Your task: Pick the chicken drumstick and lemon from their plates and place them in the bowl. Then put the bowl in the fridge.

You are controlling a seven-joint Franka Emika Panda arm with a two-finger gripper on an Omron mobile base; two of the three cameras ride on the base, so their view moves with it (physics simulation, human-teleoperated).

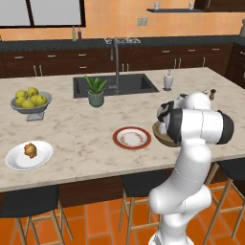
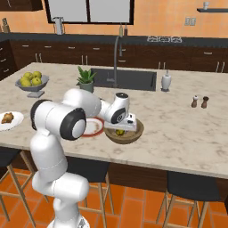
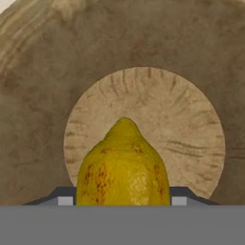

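My gripper (image 3: 123,201) is shut on the lemon (image 3: 123,167), a yellow-green fruit with brown flecks, held just above the floor of the brown wooden bowl (image 3: 143,72). In the right base view the gripper (image 2: 120,129) reaches down into the bowl (image 2: 136,133) with the lemon (image 2: 119,132) at its tips. My arm hides most of the bowl (image 1: 160,138) in the left base view. The red-rimmed plate (image 1: 117,139) lies just left of the bowl. The chicken drumstick (image 1: 30,150) rests on the white plate (image 1: 16,162) at the counter's front left. The fridge is out of view.
A grey pedestal bowl of yellow-green fruits (image 1: 31,103) stands at the left. A potted plant (image 1: 95,91), the sink (image 1: 115,83) with its tap and a soap dispenser (image 1: 168,80) lie further back. Two shakers (image 2: 199,102) stand right of the bowl. Stools line the counter's near edge.
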